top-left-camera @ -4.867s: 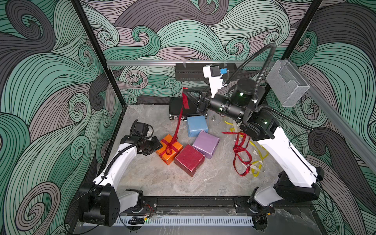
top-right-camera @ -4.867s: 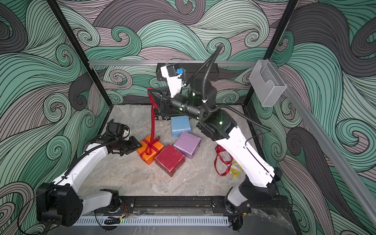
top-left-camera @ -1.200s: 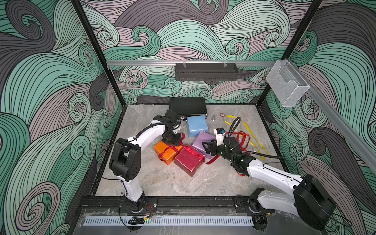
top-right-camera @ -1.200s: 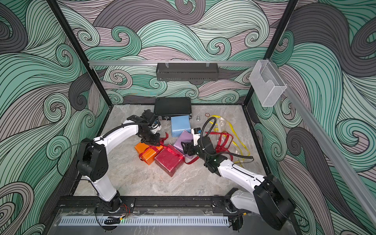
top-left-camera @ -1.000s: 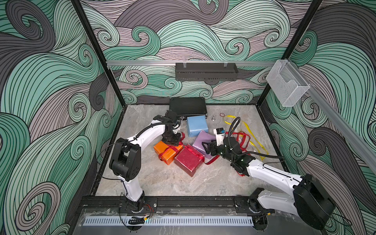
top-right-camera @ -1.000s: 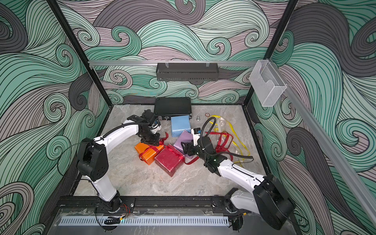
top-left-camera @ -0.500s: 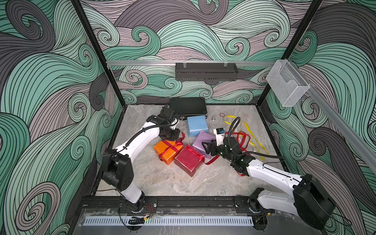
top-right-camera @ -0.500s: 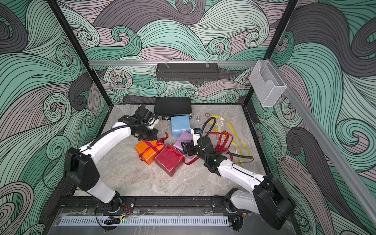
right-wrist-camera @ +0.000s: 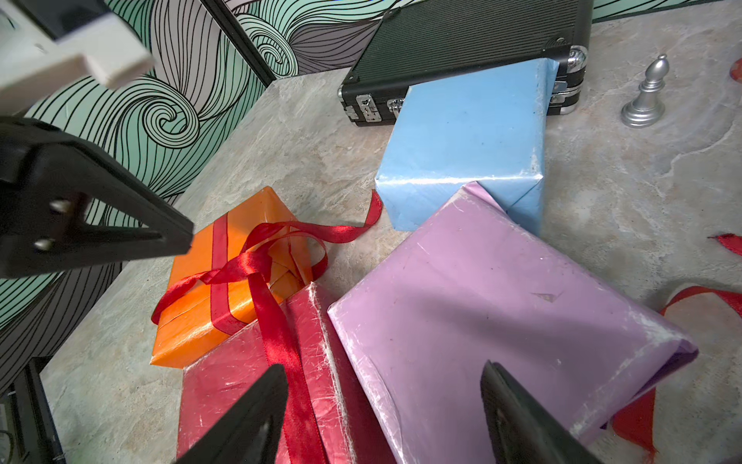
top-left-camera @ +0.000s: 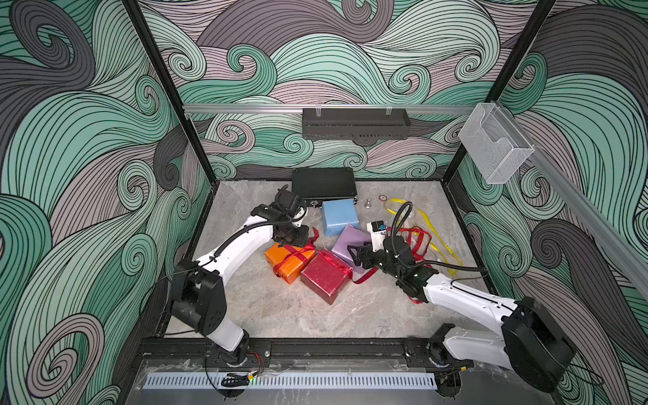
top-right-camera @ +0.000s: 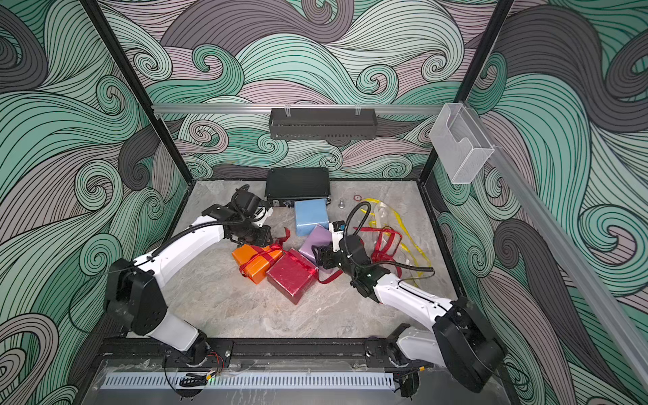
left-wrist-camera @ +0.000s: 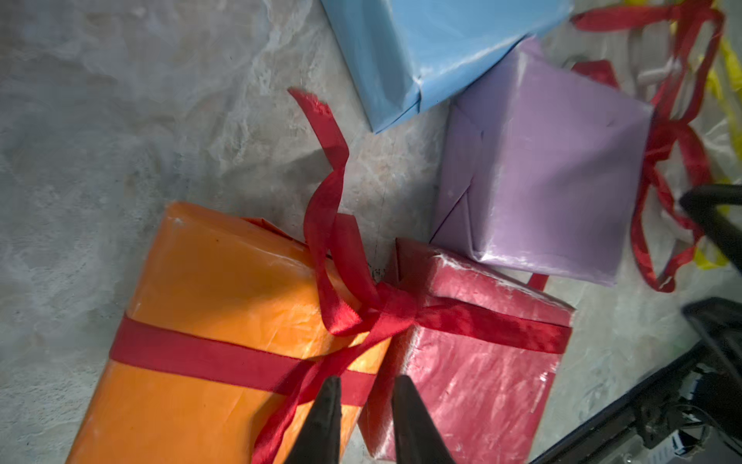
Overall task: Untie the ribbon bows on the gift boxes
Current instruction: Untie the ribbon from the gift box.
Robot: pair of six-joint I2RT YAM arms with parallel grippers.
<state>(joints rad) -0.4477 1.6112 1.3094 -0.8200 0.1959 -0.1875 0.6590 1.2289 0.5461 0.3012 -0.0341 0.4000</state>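
Red ribbon (right-wrist-camera: 249,261): the only one tied; it wraps the orange box (top-left-camera: 285,261), and its knot sits on top, near the edge that meets the glossy red box (top-left-camera: 326,277).
Its ends: a loop stands up by the knot. A short tail (left-wrist-camera: 325,132) curls onto the table (top-left-camera: 280,315) towards the light blue box (top-left-camera: 339,216). A long tail (right-wrist-camera: 277,333) trails across the red box.
Other boxes: the light blue one and the lilac box (top-left-camera: 349,243) are bare and huddle together, only the lilac one against the red one.
Loose ribbons (top-left-camera: 417,238): red and yellow, heaped on the table beyond the right arm.
Left gripper (left-wrist-camera: 365,385): hovers over the knot, fingers parted a little, with nothing between them that I can see.
Right gripper (right-wrist-camera: 384,365): spread wide, low over the seam of the red and lilac boxes; the long tail runs just inside one finger.
Handling: the satin looks thin, limp and slippery. The box looks light, so a hard tug would likely drag it.
Where to hold: I'd pinch a free tail flat across its width and draw it away from the knot while the other gripper steadies the box. Pulling a loop would probably only tighten it.
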